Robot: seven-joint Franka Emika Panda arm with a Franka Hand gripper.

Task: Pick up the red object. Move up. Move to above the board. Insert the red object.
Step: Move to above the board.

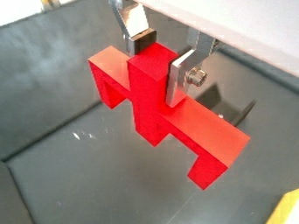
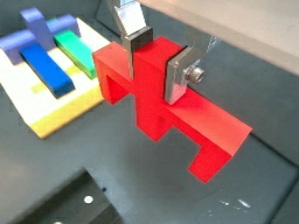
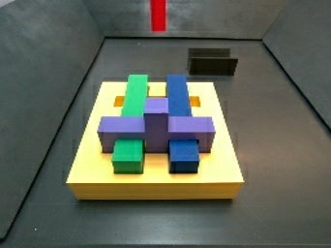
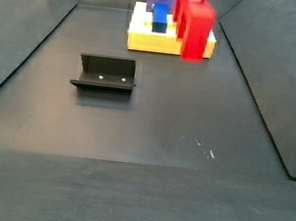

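Observation:
My gripper (image 1: 158,59) is shut on the central post of the red object (image 1: 176,118), a red bar with two short legs. Both wrist views show this, and the silver fingers (image 2: 181,74) press the post from both sides. The red object hangs in the air, clear of the dark floor. It also shows in both side views (image 4: 194,27), as a red strip at the frame's upper edge (image 3: 158,15). The board (image 3: 155,184) is a yellow slab bearing green, blue and purple blocks. It lies off to one side of the held piece (image 2: 52,118), not beneath it. The gripper itself is out of both side views, but for a fingertip at the top edge of one.
The fixture (image 4: 105,74), a dark bracket, stands on the floor apart from the board, and shows in both side views (image 3: 212,63). Grey walls (image 3: 52,87) ring the dark floor. A yellow corner (image 1: 286,206) shows at the edge of a wrist view.

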